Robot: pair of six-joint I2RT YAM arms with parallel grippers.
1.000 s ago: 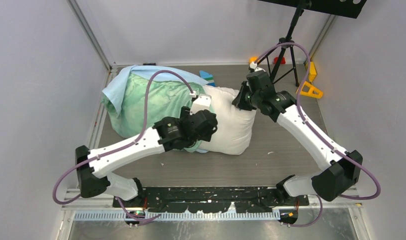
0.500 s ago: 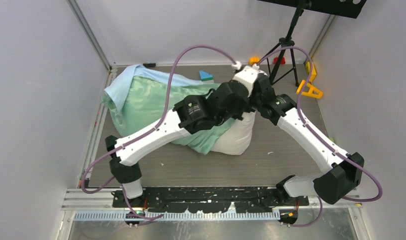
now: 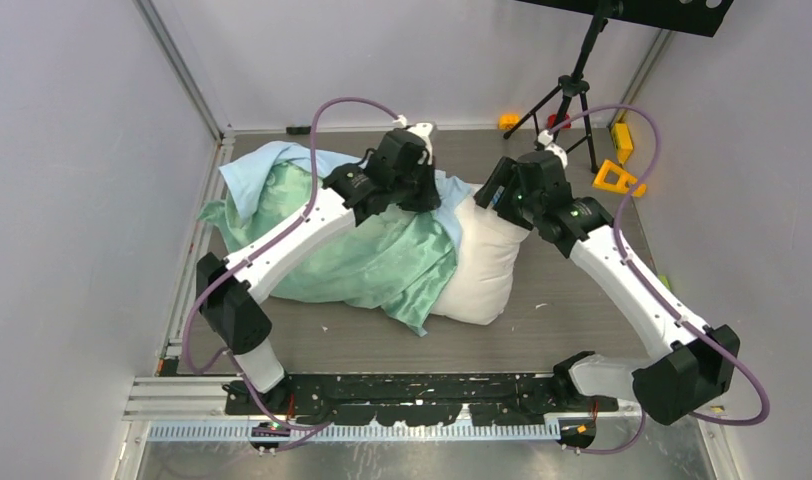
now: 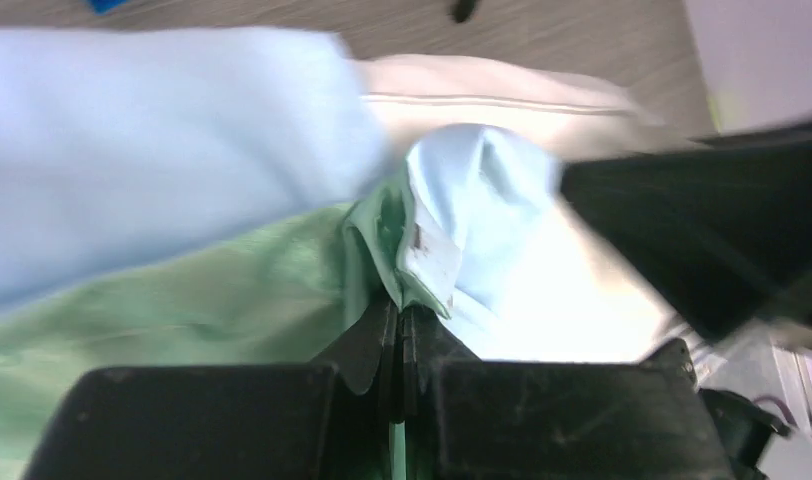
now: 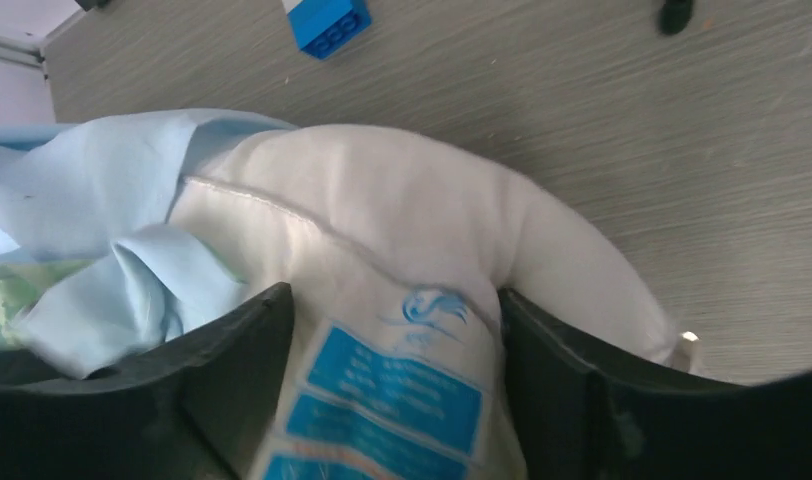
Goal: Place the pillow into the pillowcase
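Observation:
The white pillow lies mid-table with its left part inside the pillowcase, mint-green face up and light blue at the back. My left gripper sits at the pillow's far edge. In the left wrist view it is shut on a fold of the pillowcase, with the pillow behind. My right gripper is at the pillow's far right corner. The right wrist view shows it open, jaws either side of the pillow corner and its blue tag.
A black tripod stands at the back right. Orange and yellow toys lie beside it, near the right wall. A blue block sits on the table beyond the pillow. Grey walls close in the table on three sides.
My left gripper shut on the pillowcase and swung from the pillow's near side to its far edge, dragging cloth further over the pillow. My right gripper opened at the pillow's corner.

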